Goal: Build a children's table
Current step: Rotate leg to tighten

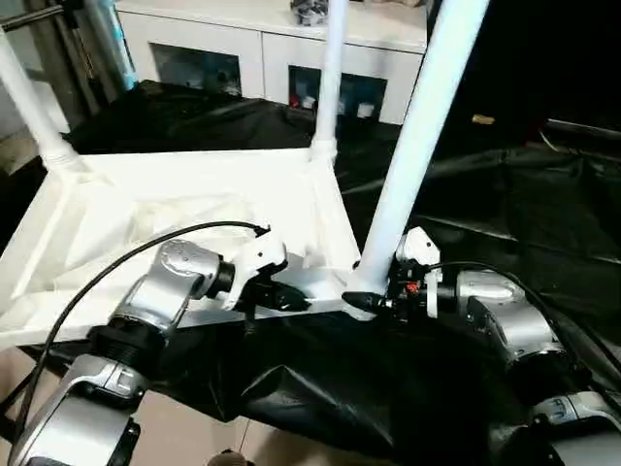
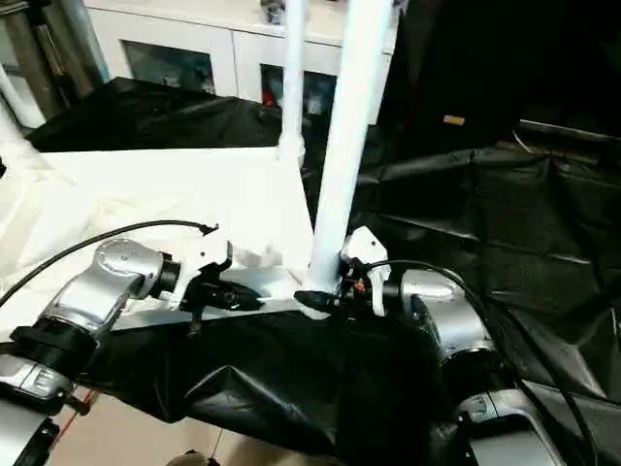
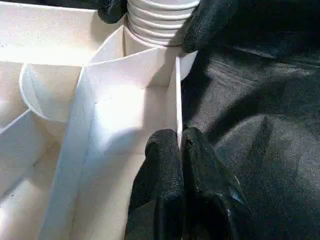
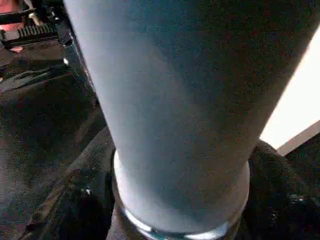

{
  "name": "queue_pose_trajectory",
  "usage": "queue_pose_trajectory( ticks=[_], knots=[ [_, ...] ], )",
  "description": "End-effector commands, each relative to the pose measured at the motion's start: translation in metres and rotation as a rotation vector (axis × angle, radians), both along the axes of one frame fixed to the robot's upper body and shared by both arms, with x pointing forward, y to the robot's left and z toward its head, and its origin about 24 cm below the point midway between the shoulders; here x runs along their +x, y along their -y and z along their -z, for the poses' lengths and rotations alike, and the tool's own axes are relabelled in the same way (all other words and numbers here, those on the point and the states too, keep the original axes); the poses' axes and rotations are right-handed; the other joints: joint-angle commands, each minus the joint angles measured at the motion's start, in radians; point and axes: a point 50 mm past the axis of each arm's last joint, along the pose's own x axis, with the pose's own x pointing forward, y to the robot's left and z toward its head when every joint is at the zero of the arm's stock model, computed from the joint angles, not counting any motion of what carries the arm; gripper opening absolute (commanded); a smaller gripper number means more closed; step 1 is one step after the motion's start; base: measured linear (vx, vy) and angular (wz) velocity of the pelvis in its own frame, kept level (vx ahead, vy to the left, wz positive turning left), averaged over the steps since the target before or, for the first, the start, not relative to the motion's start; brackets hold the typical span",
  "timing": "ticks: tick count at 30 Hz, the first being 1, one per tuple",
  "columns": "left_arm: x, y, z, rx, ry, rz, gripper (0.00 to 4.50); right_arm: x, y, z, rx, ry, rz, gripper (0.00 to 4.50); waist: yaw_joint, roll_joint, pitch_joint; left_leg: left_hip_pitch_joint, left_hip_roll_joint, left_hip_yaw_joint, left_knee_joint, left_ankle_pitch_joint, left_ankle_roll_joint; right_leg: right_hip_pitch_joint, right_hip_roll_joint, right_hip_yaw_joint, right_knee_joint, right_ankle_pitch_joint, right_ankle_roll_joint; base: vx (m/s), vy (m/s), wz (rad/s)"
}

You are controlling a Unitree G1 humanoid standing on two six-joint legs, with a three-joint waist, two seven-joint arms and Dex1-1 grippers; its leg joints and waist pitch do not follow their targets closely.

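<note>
The children's table top (image 1: 116, 184) lies upside down on a black sheet, ribbed underside up. Three white legs stand in its corner sockets: one far left (image 1: 29, 107), one at the back (image 1: 330, 78), and a thick one at the near right corner (image 1: 417, 146). My left gripper (image 1: 291, 296) is shut on the thin near rim (image 3: 177, 100) of the top, one finger on each side. My right gripper (image 1: 374, 296) clasps the base of the near right leg. Its black fingers (image 3: 210, 25) press both sides of the ridged end (image 3: 160, 20) just above the socket.
A black sheet (image 1: 505, 204) covers the work surface and hangs over its front edge. A white cabinet (image 1: 262, 49) with glass doors stands behind. Bare floor (image 1: 184, 427) shows at the lower left. A black cable (image 1: 97, 272) loops over my left forearm.
</note>
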Motion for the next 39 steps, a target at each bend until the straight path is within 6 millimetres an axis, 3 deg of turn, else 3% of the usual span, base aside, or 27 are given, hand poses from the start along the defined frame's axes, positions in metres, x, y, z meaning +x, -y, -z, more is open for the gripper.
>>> queue_pose_trajectory(
  ticks=[1, 5, 9, 12, 16, 17, 21, 26, 27, 33, 37, 39],
  knots=[
    [-0.004, 0.013, -0.004, -0.021, 0.017, 0.084, 0.0, -0.003, -0.009, -0.005, 0.013, 0.004, -0.061, 2.84, -0.001, 0.001, -0.066, 0.011, 0.023, 0.005, -0.065, -0.207, 0.038, 0.056, -0.052, 0.039, -0.066, -0.236, -0.203, 0.0, 0.0, 0.0],
    [-0.003, 0.011, -0.002, -0.014, 0.024, 0.061, 0.0, -0.005, -0.012, -0.001, 0.024, -0.022, -0.056, 2.79, 0.0, -0.001, -0.068, 0.009, 0.021, 0.006, -0.061, -0.178, 0.049, 0.058, -0.05, 0.038, -0.06, -0.193, -0.215, 0.0, 0.0, 0.0],
    [-0.001, 0.011, -0.002, -0.017, 0.033, 0.032, 0.0, -0.005, -0.015, 0.003, 0.053, -0.048, -0.008, 2.79, 0.001, -0.001, -0.066, 0.011, 0.022, 0.006, -0.063, -0.196, 0.043, 0.056, -0.052, 0.039, -0.065, -0.228, -0.209, 0.0, 0.0, 0.0],
    [0.003, 0.012, -0.002, -0.022, 0.051, -0.039, 0.0, 0.001, -0.019, 0.009, 0.062, -0.054, 0.104, 2.79, -0.002, -0.001, -0.065, 0.012, 0.021, 0.004, -0.066, -0.211, 0.028, 0.054, -0.054, 0.04, -0.068, -0.261, -0.197, 0.0, 0.0, 0.0],
    [0.021, 0.021, 0.0, -0.021, 0.105, -0.271, 0.0, 0.021, -0.034, 0.026, 0.041, -0.089, 0.447, 2.78, -0.022, 0.001, -0.061, 0.017, 0.016, -0.002, -0.072, -0.272, -0.023, 0.047, -0.055, 0.038, -0.079, -0.376, -0.172, 0.0, 0.0, 0.0],
    [0.023, 0.024, 0.001, -0.016, 0.11, -0.3, 0.0, 0.024, -0.037, 0.027, 0.047, -0.101, 0.493, 2.78, -0.026, 0.0, -0.062, 0.012, 0.015, -0.005, -0.072, -0.275, -0.029, 0.052, -0.056, 0.036, -0.079, -0.397, -0.157, 0.0, 0.0, 0.0],
    [0.029, 0.037, 0.004, -0.003, 0.13, -0.401, 0.0, 0.03, -0.055, 0.029, 0.039, -0.105, 0.596, 2.77, -0.031, -0.006, -0.061, 0.014, 0.014, -0.002, -0.07, -0.279, -0.01, 0.048, -0.055, 0.038, -0.082, -0.379, -0.157, 0.0, 0.0, 0.0],
    [0.026, 0.056, 0.006, -0.013, 0.138, -0.379, 0.0, 0.031, -0.073, 0.027, 0.033, -0.071, 0.559, 2.77, -0.029, -0.006, -0.061, 0.014, 0.015, -0.001, -0.071, -0.288, 0.003, 0.047, -0.054, 0.037, -0.085, -0.382, -0.147, 0.0, 0.0, 0.0],
    [0.026, 0.056, 0.006, -0.013, 0.139, -0.376, 0.0, 0.031, -0.073, 0.027, 0.035, -0.073, 0.555, 3.33, -0.03, -0.006, -0.061, 0.014, 0.014, -0.001, -0.071, -0.29, 0.004, 0.048, -0.054, 0.037, -0.085, -0.381, -0.149, 0.0, 0.0, 0.0],
    [0.018, 0.052, 0.007, -0.025, 0.117, -0.281, 0.0, 0.033, -0.066, 0.019, 0.073, -0.045, 0.454, 3.92, -0.03, -0.001, -0.061, 0.013, 0.015, -0.003, -0.073, -0.304, 0.011, 0.049, -0.055, 0.038, -0.086, -0.384, -0.151, 0.0, 0.0, 0.0],
    [0.011, 0.044, 0.005, -0.055, 0.092, -0.178, 0.0, 0.029, -0.055, 0.012, 0.093, -0.011, 0.333, 3.99, -0.032, -0.003, -0.063, 0.009, 0.017, -0.002, -0.072, -0.263, 0.027, 0.056, -0.053, 0.038, -0.077, -0.3, -0.179, 0.0, 0.0, 0.0],
    [0.009, 0.038, 0.004, -0.05, 0.087, -0.142, 0.0, 0.026, -0.049, 0.008, 0.108, -0.006, 0.262, 3.99, -0.032, -0.002, -0.069, 0.009, 0.018, 0.002, -0.065, -0.213, 0.05, 0.059, -0.051, 0.041, -0.064, -0.194, -0.21, 0.0, 0.0, 0.0]
  ],
)
